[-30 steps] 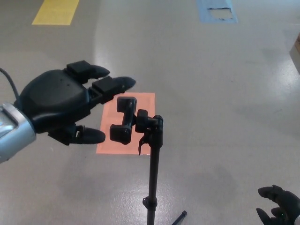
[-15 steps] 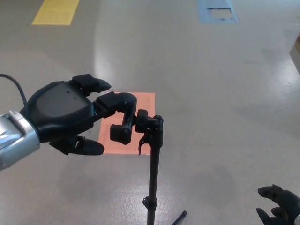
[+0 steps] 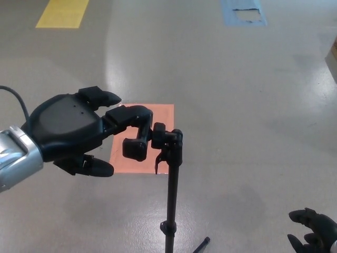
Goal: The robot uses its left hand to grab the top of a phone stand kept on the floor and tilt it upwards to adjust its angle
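The left robot hand (image 3: 71, 132) reaches with fingers spread, holding nothing, touching the phone stand (image 3: 158, 153). Its rigid, light clamp (image 3: 136, 136) looks the sensible hold; the thin pole may tip.

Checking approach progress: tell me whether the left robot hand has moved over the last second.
Yes. The left robot hand moved right and down toward the stand, its finger now overlapping the clamp before the orange floor patch.
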You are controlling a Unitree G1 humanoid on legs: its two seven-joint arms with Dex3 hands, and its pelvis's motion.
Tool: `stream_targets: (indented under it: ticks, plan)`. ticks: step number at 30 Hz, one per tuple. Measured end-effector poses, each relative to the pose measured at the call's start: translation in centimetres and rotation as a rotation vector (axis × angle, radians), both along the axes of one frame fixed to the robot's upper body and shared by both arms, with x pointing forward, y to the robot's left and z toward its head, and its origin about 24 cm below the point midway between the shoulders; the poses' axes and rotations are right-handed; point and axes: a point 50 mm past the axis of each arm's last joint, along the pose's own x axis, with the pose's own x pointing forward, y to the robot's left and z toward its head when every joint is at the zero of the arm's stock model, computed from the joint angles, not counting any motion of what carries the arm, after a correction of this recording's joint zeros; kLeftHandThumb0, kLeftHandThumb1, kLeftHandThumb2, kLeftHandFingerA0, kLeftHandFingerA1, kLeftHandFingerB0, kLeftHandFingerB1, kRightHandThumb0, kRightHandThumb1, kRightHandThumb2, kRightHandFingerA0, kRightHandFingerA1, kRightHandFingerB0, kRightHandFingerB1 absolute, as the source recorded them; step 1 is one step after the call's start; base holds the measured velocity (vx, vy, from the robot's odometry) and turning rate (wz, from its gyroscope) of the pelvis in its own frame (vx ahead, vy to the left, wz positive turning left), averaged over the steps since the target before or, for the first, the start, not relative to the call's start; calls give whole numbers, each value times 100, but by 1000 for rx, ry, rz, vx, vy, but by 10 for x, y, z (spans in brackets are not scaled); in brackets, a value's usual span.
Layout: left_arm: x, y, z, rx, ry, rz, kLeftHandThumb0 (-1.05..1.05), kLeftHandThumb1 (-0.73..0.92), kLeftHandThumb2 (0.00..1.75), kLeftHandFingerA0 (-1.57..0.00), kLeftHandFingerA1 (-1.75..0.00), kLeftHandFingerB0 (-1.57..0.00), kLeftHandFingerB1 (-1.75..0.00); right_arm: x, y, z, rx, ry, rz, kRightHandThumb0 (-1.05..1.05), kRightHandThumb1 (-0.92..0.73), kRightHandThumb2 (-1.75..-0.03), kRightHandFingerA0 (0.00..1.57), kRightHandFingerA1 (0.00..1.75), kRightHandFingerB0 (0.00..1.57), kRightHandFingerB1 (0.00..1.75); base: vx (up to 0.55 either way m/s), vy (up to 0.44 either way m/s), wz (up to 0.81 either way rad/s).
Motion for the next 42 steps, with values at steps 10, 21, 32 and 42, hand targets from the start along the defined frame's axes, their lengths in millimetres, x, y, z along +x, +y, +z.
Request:
stream_targets:
  ticks: [10,21,32,42]
  plan:
    - [5,4,-5,11,9,18,-87,92,68,-16,-27,-1,-19,3,1,2,-4,-2,12,-32,-60,-111,0,48,0,47,0,0,0]
    - [6,5,-9,20,4,19,-93,76,111,-18,-38,0,-17,7,4,5,-7,2,34,-32,-60,-111,0,48,0,47,0,0,0]
    - [4,3,-14,37,12,8,-93,80,81,-14,-29,-1,-17,10,5,7,-6,-2,45,-32,-60,-110,0,48,0,47,0,0,0]
    - [-1,0,-25,45,46,-4,-90,76,111,-12,-36,0,-16,11,5,8,-2,-8,39,-32,-60,-110,0,48,0,47,0,0,0]
